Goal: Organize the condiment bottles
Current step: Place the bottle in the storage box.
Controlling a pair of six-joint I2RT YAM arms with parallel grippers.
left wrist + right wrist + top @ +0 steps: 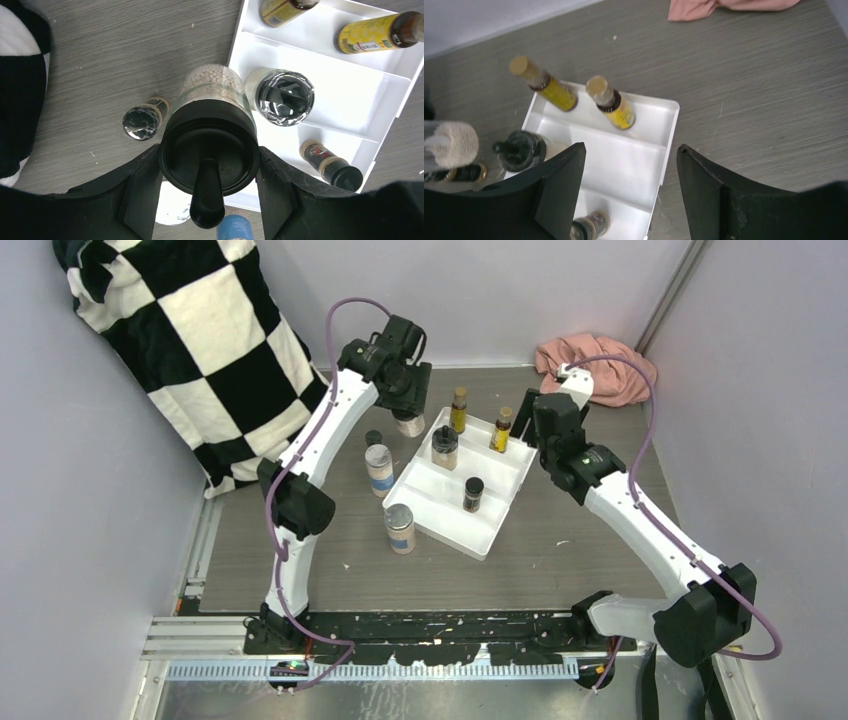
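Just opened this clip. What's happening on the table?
The left gripper has its jaws shut on a black-lidded jar of pale pellets, beside the far-left edge of the white tray. The right gripper hangs open and empty over the tray's far end. Four containers stand in the tray: two yellow bottles, a black-capped jar and a small dark bottle. Two silver-lidded jars and a small jar stand on the table outside it.
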